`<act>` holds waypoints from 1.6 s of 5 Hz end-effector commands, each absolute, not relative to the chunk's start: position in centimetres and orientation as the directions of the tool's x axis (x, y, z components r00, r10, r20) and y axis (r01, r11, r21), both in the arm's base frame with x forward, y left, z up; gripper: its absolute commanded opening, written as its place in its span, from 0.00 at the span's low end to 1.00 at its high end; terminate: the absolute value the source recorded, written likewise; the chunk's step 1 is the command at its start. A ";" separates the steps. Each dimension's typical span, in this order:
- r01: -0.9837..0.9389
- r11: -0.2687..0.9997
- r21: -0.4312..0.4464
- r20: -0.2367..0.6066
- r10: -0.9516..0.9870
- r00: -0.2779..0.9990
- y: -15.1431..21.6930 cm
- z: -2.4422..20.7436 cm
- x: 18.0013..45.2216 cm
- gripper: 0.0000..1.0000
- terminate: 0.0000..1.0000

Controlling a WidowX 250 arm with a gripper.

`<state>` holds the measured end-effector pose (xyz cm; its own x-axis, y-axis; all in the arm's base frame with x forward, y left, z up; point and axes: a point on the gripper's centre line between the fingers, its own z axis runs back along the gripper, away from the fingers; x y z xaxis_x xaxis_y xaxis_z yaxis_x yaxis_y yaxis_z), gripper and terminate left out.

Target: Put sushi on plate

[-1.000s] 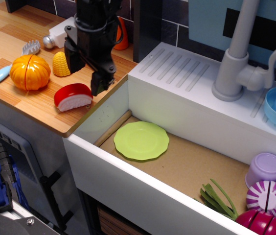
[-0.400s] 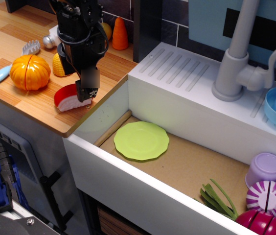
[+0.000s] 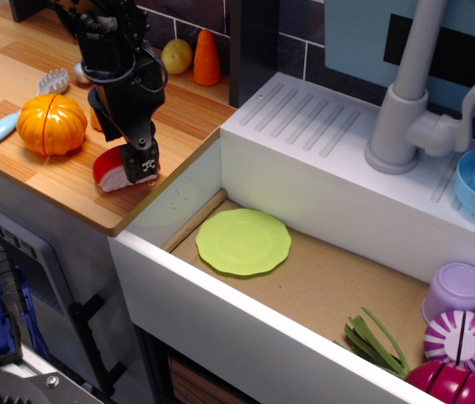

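Note:
The sushi (image 3: 109, 172), red top over a white base, lies on the wooden counter (image 3: 18, 59) close to its right edge. My black gripper (image 3: 128, 154) is lowered onto it from above. One finger (image 3: 146, 160) stands at the sushi's right end, the other is behind it, and the jaws look spread astride it. The arm hides most of the sushi. The light-green plate (image 3: 243, 241) lies flat and empty on the sink floor, below and to the right of the counter.
An orange pumpkin (image 3: 51, 124) and a blue-handled brush (image 3: 2, 128) lie left of the gripper. A carrot (image 3: 207, 59) and a lemon (image 3: 177, 55) stand behind. The sink wall (image 3: 166, 206) drops between counter and plate. A purple cup (image 3: 461, 290), a striped ball (image 3: 461, 338) and greens (image 3: 374, 341) sit at the right. The faucet (image 3: 406, 109) is at the back.
The gripper has moved left and down from above the counter's edge onto the sushi. The sushi and the plate have not moved.

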<state>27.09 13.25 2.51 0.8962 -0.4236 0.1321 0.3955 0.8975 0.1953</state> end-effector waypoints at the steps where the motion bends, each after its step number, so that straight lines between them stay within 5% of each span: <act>1: 0.373 0.908 0.192 0.164 -0.405 0.899 13.8 2.3 27.7 1.00 0.00; 2: 0.346 0.920 0.185 0.158 -0.375 0.913 13.6 2.0 27.5 0.00 0.00; 6: 0.210 0.946 0.248 0.233 -0.269 0.935 5.0 2.2 30.0 0.00 0.00; 8: 0.210 0.950 0.232 0.281 -0.272 0.920 1.1 0.2 32.8 0.00 0.00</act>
<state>32.61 0.82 -1.92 0.9282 -0.2611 0.2650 0.2154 0.9580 0.1896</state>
